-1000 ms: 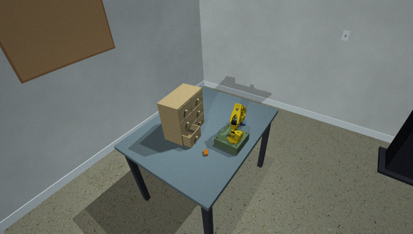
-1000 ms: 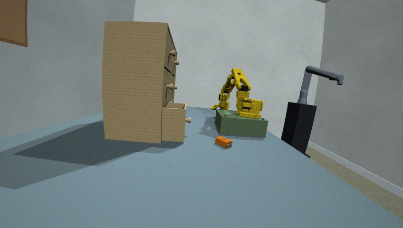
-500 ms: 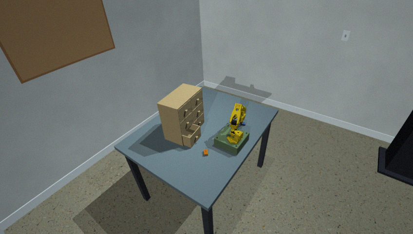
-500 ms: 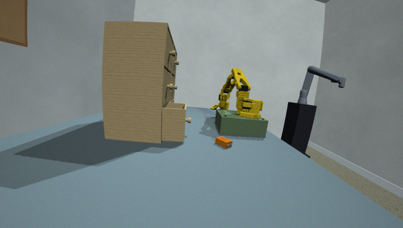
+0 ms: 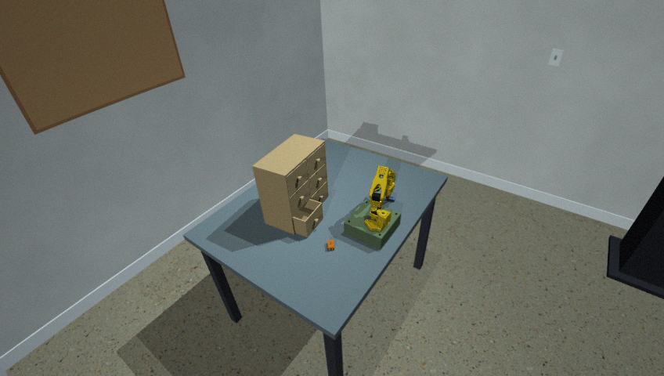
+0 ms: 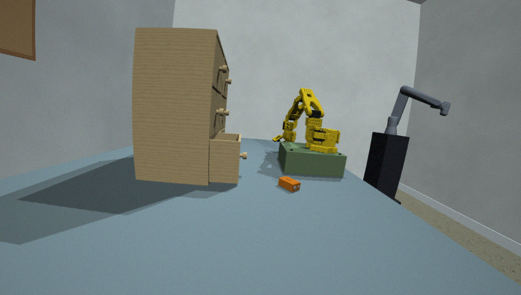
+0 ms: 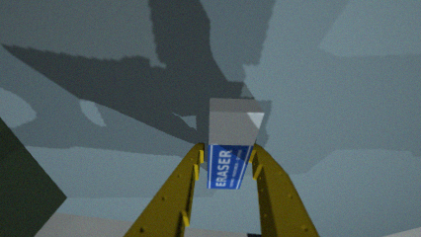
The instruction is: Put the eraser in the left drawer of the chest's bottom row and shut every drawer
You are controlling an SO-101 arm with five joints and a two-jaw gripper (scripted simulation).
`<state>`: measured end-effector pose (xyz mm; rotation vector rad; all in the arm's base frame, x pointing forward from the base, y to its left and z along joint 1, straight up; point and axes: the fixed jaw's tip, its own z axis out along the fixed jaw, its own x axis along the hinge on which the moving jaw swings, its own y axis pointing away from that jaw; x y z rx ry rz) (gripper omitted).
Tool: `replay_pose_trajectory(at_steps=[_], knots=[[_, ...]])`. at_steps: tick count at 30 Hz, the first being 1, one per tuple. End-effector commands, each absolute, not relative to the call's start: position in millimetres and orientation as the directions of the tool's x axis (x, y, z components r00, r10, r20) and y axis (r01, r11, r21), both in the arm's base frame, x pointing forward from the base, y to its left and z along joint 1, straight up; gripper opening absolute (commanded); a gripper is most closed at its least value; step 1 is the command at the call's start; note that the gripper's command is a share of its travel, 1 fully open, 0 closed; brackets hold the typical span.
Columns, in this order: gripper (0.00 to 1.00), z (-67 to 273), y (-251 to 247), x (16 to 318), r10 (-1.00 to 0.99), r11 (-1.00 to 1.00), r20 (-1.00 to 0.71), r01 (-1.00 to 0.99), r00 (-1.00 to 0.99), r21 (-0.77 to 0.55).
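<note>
Two fingers flank the eraser [image 5: 391, 199] [image 7: 228, 167] (end effector's [image 5: 390, 188] [image 6: 283, 139] [image 7: 228, 150] grip: can't tell).
</note>
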<state>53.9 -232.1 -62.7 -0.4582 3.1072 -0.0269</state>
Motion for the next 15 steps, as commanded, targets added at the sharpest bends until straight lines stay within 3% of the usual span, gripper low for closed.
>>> replay_pose_trajectory(at_steps=[1, 15], knots=[[0.15, -66.6, -226.6, 52.3, -0.290, 0.957, 0.000, -0.290, -0.957, 0.007], [0.08, -66.6, -226.6, 52.3, -0.290, 0.957, 0.000, -0.290, -0.957, 0.007]])
